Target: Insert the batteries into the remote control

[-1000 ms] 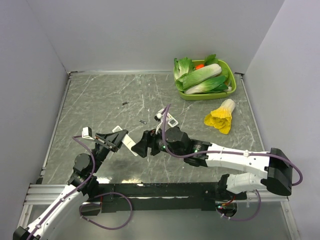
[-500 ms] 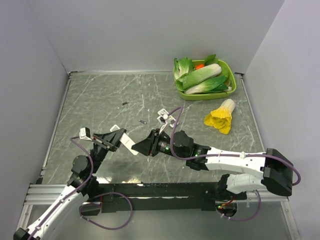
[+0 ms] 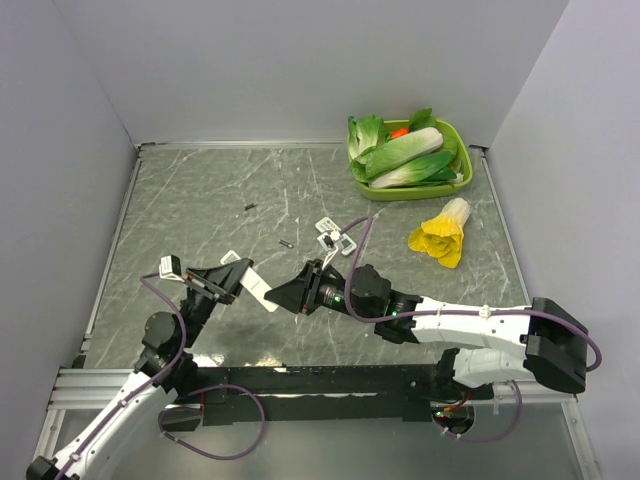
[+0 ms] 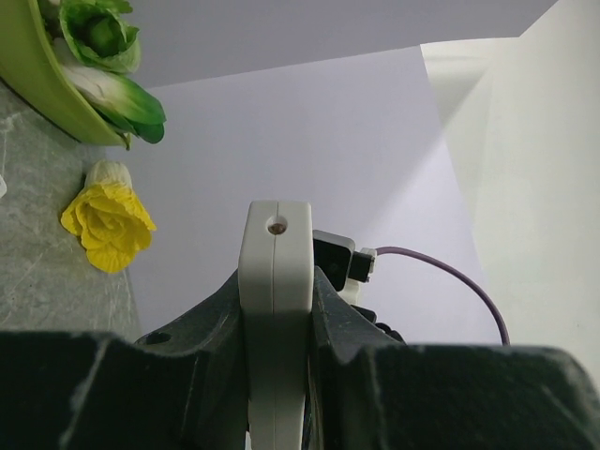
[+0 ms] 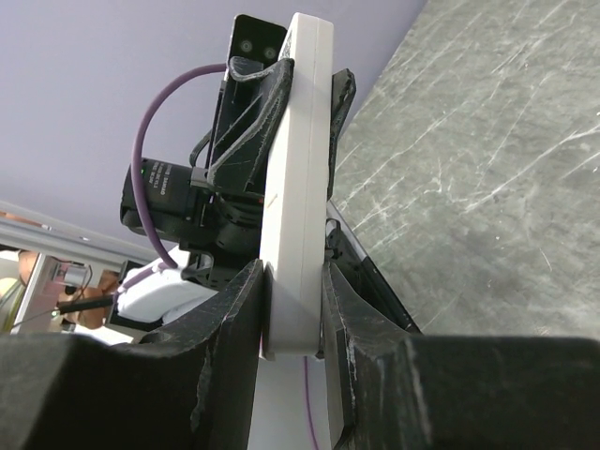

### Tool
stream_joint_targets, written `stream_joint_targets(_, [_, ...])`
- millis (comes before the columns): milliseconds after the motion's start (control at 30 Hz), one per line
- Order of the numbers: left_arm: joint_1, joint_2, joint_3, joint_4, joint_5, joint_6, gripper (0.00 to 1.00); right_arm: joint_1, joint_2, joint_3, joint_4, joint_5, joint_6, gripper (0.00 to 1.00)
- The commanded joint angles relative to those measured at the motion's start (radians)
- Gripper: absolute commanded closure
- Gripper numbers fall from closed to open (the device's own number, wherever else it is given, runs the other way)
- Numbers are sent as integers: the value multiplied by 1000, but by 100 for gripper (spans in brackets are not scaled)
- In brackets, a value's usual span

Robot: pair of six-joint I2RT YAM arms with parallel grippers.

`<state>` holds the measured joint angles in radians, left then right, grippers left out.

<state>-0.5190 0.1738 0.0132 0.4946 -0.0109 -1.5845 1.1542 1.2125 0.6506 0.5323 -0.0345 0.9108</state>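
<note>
Levelling out, the right gripper had drawn slightly toward 4 o'clock, clamped on the remote control above the table at 7 o'clock; the left gripper clenched its other end.

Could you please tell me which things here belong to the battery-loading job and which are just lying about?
Job: slim white plastic remote control, gripped by left claw and right claw; two small dark batteries on the table.
Lying about: lime-green plastic bowl of green-and-white leafy vegetables; loose yellow leafy vegetable.
</note>
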Motion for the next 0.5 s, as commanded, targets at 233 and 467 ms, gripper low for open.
stream_joint_targets(233, [11, 15, -21, 145, -8, -69, 98, -5, 78, -6, 64, 31, -96, 62])
stream_joint_targets(467, [11, -8, -27, 128, -3, -72, 98, -13, 90, 35, 61, 30, -125, 50])
